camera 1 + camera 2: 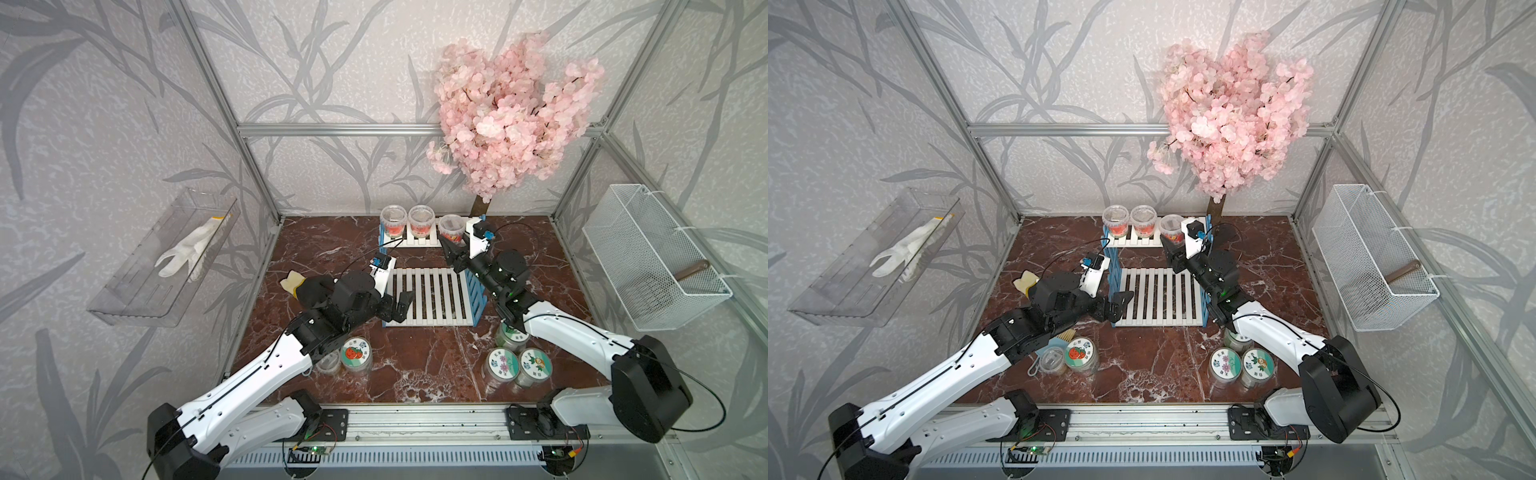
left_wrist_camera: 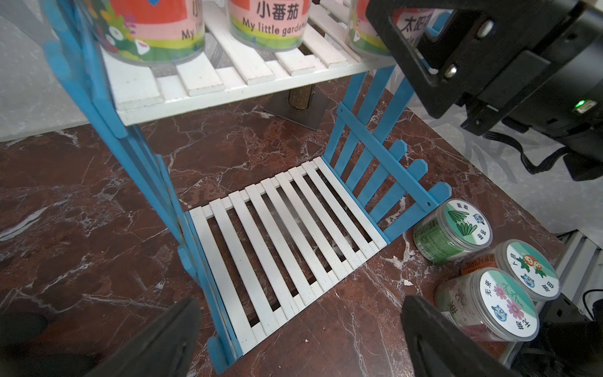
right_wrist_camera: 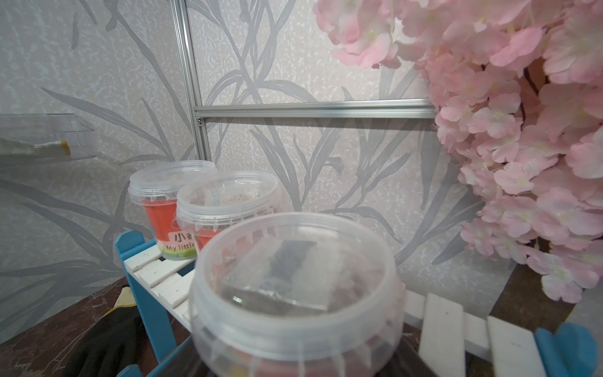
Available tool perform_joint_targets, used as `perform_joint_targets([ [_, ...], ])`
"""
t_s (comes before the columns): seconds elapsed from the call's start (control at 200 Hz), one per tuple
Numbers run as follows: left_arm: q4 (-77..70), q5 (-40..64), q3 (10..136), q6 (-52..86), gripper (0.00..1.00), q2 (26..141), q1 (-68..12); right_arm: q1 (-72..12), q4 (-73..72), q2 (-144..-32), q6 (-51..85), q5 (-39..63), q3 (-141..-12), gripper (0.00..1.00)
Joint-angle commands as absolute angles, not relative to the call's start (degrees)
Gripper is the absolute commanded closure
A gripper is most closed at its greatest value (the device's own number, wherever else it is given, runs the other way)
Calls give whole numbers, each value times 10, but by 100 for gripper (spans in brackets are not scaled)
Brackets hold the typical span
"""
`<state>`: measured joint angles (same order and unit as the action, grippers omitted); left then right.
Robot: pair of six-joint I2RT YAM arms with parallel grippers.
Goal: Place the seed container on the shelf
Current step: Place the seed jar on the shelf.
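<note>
Two arms reach over the marble table (image 1: 415, 374) toward the shelf (image 1: 428, 299) in both top views. The right arm (image 1: 561, 328) stretches to the far upper tier, and the right gripper (image 1: 451, 251) is pinching the seed container (image 1: 452, 227) at the right end of that tier, beside two similar tubs (image 1: 421, 218). The left arm (image 1: 266, 365) lies low with its wrist turned toward the lower board. The left gripper (image 1: 401, 306) stands spread wide at the board's left front corner.

In the left wrist view both dark fingers (image 2: 169, 336) frame the lower slats, and three lidded jars (image 2: 453, 231) stand just beside the blue side frame (image 2: 385, 182).

In the right wrist view the seed container fills the near part above the upper slats. Whether its base touches them I cannot tell.
</note>
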<state>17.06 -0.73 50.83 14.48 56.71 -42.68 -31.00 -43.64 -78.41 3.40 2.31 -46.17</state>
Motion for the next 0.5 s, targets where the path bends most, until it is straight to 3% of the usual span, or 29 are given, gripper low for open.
perform_joint_targets([
  [0.0,156,-3,503,150,0,560,-424,-307,-456,-790,40,5,-480,37],
  [0.495,152,1,500,152,0,562,-424,-307,-319,-764,49,7,-506,34],
])
